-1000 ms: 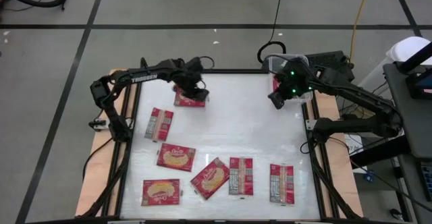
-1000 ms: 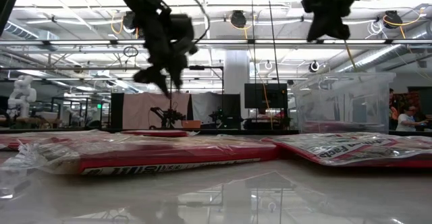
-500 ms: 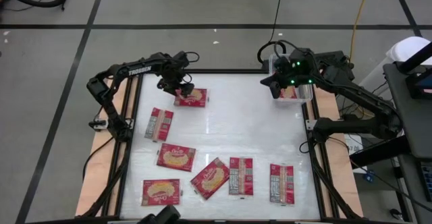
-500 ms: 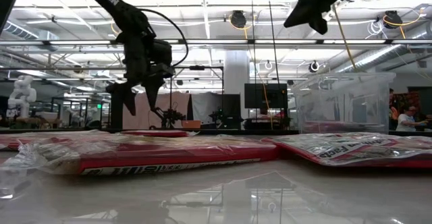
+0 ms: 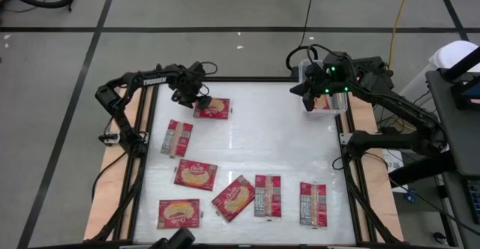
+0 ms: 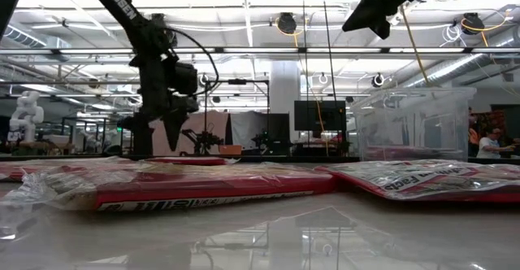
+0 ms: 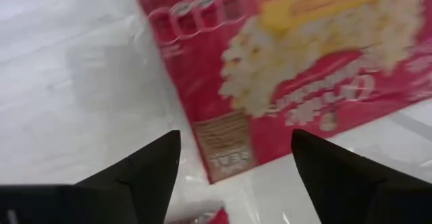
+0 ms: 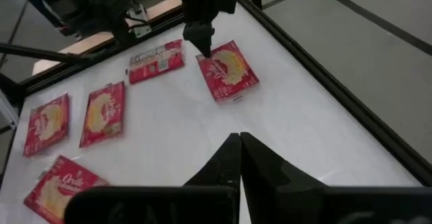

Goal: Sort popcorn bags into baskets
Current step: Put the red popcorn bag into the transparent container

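- White and glossy, the desk point(image 5: 247, 144) under our two arms sits in a dark frame on a grey floor crossed by black tape lines.
- Our left claw point(image 5: 199, 99) hangs over the far left part of the desk, fingers point(image 7: 152, 166) spread wide with nothing between them. In the low view it hangs clear above the packets.
- Just beside that claw, towards the middle, lies a popcorn bag point(image 5: 212, 108) with its popcorn picture up. The left wrist view looks straight down on this bag point(image 7: 290, 69), flat on the desk and free of the fingers.
- Our right claw point(image 5: 306, 93) is raised at the far right corner, next to the clear basket point(image 5: 324, 103). Its fingers point(image 8: 239, 160) are pressed together and hold nothing.
- Something red shows through the basket's wall in the low view point(image 6: 410, 124); we cannot tell how many packets lie inside.
- Six more bags lie on the desk: one with the printed panel up near the left edge point(image 5: 176, 138), one picture-up below it point(image 5: 196, 175), and four along the near side point(image 5: 178, 213) point(image 5: 233, 197) point(image 5: 268, 196) point(image 5: 313, 203).
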`<state>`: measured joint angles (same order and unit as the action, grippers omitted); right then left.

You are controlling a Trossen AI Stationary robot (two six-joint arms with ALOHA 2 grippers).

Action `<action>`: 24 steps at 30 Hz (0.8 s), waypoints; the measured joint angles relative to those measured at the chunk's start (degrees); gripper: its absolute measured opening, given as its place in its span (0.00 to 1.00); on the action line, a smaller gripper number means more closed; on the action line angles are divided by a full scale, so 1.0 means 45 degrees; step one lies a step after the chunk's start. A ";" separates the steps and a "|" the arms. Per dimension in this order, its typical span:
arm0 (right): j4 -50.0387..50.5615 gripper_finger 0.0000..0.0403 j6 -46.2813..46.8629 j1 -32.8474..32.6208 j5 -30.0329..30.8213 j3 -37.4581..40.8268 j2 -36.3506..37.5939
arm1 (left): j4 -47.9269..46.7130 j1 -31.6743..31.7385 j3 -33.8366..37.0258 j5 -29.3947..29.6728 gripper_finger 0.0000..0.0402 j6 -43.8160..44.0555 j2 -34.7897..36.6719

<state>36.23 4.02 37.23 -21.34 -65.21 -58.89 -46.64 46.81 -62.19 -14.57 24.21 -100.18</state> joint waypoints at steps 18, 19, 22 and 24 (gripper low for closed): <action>-0.1360 0.00 0.3256 -0.0039 0.0121 -0.0005 -0.0010 | 0.4291 -0.0683 0.1889 0.0154 0.05 -0.5203 0.0344; -0.1533 0.00 0.3670 -0.0039 0.0117 -0.0005 -0.0010 | 0.4445 -0.0716 0.1889 0.0156 0.03 -0.5333 0.0441; -0.2041 0.00 0.4863 -0.0252 0.0134 -0.0005 -0.0024 | 0.4925 -0.0799 0.1663 0.0150 0.04 -0.5533 0.1097; -0.2420 0.00 0.5347 -0.0533 0.0328 -0.0005 -0.0080 | 0.5161 -0.0940 0.1538 0.0155 0.03 -0.5792 0.1547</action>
<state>25.34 28.08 34.84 -19.87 -65.23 -59.25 -23.41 42.58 -55.27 -13.87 -1.86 -93.22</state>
